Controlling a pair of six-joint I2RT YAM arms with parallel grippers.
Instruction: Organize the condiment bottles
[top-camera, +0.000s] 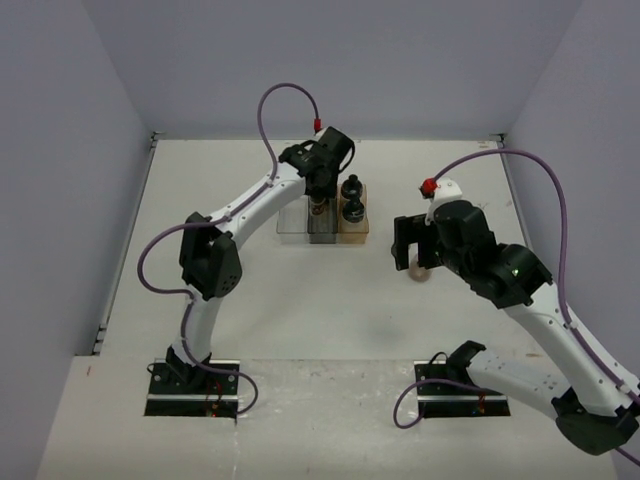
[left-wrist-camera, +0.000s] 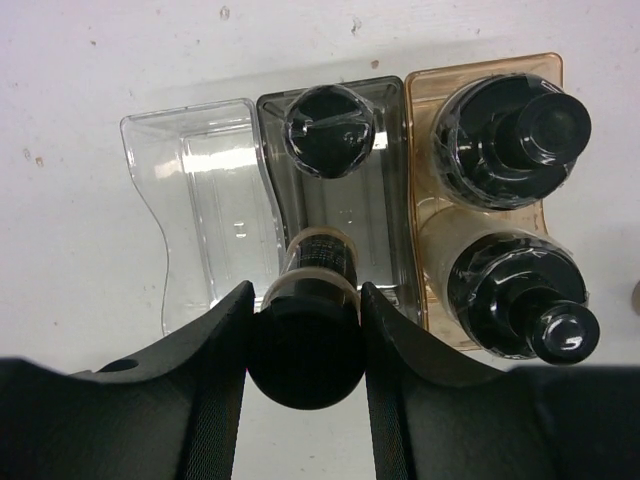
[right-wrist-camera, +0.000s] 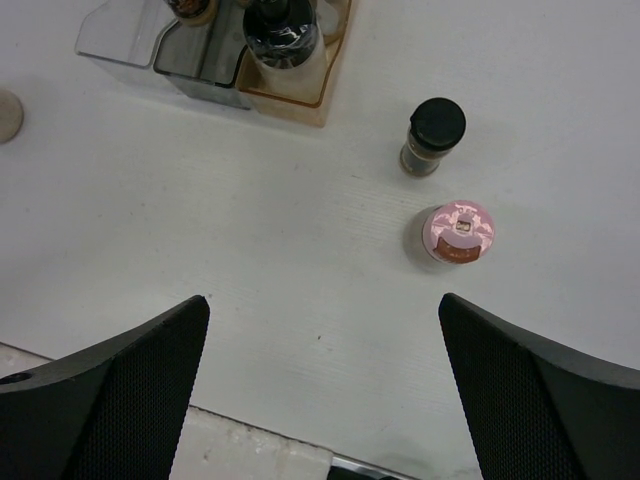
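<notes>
My left gripper (left-wrist-camera: 305, 300) is shut on a black-capped bottle (left-wrist-camera: 305, 350), holding it upright over the near end of the tray's grey middle part (left-wrist-camera: 385, 210). Another black-capped bottle (left-wrist-camera: 329, 130) stands at that part's far end. Two black-capped bottles (left-wrist-camera: 515, 140) (left-wrist-camera: 520, 295) stand in the tan part (left-wrist-camera: 425, 210). In the top view my left gripper (top-camera: 320, 195) is over the tray (top-camera: 292, 224). My right gripper (right-wrist-camera: 322, 310) is open and empty above the table. Beyond it stand a black-capped bottle (right-wrist-camera: 433, 135) and a pink-capped bottle (right-wrist-camera: 458, 232). The top view shows my right gripper (top-camera: 412, 255) to the right of the tray.
The tray's clear left part (left-wrist-camera: 210, 200) holds nothing. A pale round top (top-camera: 421, 272), perhaps a bottle, sits at the left edge of the right wrist view (right-wrist-camera: 5, 115). Grey walls close the table's sides and back.
</notes>
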